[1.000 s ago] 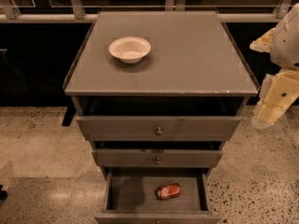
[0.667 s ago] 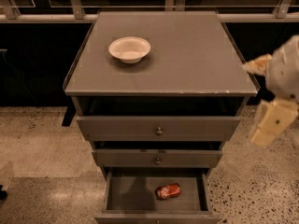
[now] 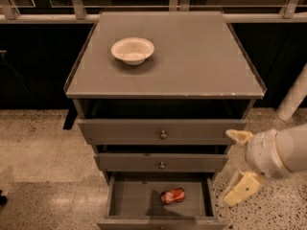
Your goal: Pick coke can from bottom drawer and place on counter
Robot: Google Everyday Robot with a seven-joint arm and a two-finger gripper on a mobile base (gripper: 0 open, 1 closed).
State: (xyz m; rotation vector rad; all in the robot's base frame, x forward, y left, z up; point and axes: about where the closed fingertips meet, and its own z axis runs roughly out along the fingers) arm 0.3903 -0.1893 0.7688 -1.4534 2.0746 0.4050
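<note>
While the coke can lies on its side in the bottom drawer, the hand hangs off the right side of the cabinet, at about the height of the middle drawer and apart from the can. Its two pale fingers are spread wide, one pointing left near the right end of the top drawer, the other lower down over the speckled floor just right of the bottom drawer. Nothing is held between them. A thick white wrist leads away from them to the right edge of the view.

The bottom drawer is pulled out toward the near side, a shallow grey tray with the can a little right of its middle, nearer the back than the front lip. The can is red with a silvery end, its long axis running roughly left to right. The top and middle drawers above it each carry a small round knob and stand slightly out.

On the desk, a white bowl sits upright toward the far left. A pale rail runs along the far side behind the cabinet.
</note>
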